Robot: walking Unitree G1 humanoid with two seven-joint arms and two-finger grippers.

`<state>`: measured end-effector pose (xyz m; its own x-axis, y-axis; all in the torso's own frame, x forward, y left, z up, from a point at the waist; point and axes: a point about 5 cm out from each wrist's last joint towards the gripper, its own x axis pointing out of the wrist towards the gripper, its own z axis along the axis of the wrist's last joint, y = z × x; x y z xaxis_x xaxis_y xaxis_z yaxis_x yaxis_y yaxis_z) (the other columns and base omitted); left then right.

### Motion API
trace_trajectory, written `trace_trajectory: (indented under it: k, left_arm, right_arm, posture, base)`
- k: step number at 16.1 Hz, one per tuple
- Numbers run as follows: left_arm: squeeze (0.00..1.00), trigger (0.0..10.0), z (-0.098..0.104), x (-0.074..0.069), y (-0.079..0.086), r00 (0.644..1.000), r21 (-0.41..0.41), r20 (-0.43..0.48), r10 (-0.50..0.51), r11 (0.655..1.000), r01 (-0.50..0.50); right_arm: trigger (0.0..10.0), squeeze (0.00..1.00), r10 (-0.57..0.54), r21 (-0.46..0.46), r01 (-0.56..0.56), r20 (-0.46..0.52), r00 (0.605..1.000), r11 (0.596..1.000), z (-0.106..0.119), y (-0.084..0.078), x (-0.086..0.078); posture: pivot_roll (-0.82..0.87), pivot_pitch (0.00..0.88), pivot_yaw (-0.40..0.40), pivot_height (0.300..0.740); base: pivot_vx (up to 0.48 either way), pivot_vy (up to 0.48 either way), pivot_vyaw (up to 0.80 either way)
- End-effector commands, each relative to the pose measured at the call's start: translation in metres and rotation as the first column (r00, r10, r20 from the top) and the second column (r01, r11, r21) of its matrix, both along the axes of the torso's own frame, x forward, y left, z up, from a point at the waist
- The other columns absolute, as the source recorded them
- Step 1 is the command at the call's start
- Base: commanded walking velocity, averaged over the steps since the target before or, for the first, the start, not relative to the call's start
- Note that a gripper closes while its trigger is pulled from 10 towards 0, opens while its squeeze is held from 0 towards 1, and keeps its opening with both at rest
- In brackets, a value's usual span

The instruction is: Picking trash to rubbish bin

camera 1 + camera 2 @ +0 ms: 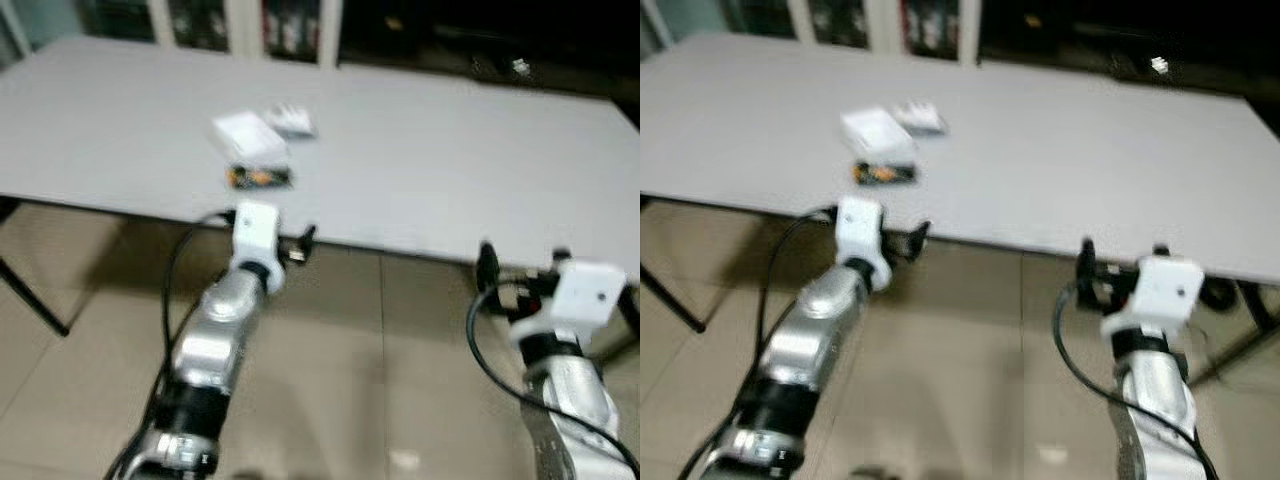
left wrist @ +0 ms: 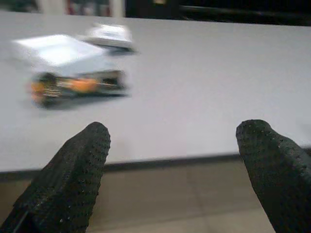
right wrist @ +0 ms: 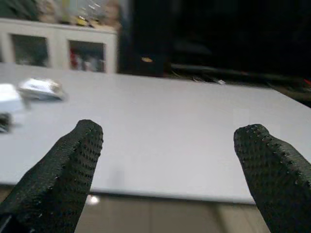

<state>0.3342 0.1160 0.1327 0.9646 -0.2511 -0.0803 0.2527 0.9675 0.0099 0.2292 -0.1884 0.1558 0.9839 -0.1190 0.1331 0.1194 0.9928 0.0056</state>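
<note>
On the grey table (image 1: 450, 170) lie three pieces of trash close together: a white box (image 1: 248, 135), a small crumpled silvery packet (image 1: 291, 120) behind it, and a dark wrapper with orange print (image 1: 260, 178) in front of it. My left gripper (image 1: 268, 243) is open at the table's near edge, just short of the dark wrapper (image 2: 77, 86). Its fingertips (image 2: 85, 145) hold nothing. My right gripper (image 1: 520, 262) is open too, above table height just off the near edge far to the right, and it is empty.
White cabinets with glass doors (image 1: 250, 25) stand behind the table. A black table leg (image 1: 35, 300) slants down at the left. Tiled floor (image 1: 380, 370) lies under both arms. The far right background is dark.
</note>
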Motion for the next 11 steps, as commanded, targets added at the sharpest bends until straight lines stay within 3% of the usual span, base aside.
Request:
trace_trajectory:
  k: [1,3,6,11]
  left_arm:
    - [0.00,10.0,-0.0033,-0.0002,0.0029,1.000,-0.002,-0.020,0.016,1.000,-0.016]
    - [0.00,10.0,-0.0035,0.0008,0.0021,1.000,-0.003,-0.024,0.019,1.000,-0.019]
    - [0.00,10.0,-0.0026,0.0014,-0.0003,1.000,-0.003,-0.017,0.014,1.000,-0.014]
    - [0.00,10.0,-0.0028,0.0026,-0.0028,1.000,-0.006,-0.014,0.016,1.000,-0.016]
  right_arm:
    - [10.0,0.00,0.007,0.004,-0.007,-0.010,1.000,1.000,-0.0017,0.0011,-0.0006]
    - [10.0,0.00,0.007,0.001,-0.007,-0.009,1.000,1.000,-0.0015,0.0009,-0.0005]
    - [10.0,0.00,0.004,-0.004,-0.004,-0.012,1.000,1.000,-0.0022,-0.0001,-0.0012]
    - [10.0,0.00,0.009,-0.020,-0.009,-0.017,1.000,1.000,-0.0026,0.0001,-0.0011]
  posture:
    - [0.17,0.079,-0.079,0.740]
    - [0.17,0.079,-0.079,0.740]
    - [0.16,0.073,-0.074,0.740]
    - [0.16,0.073,-0.079,0.740]
  base:
    - [0.454,0.000,0.00]
    - [0.427,0.000,0.00]
    - [0.000,0.000,0.00]
    - [0.000,0.000,0.79]
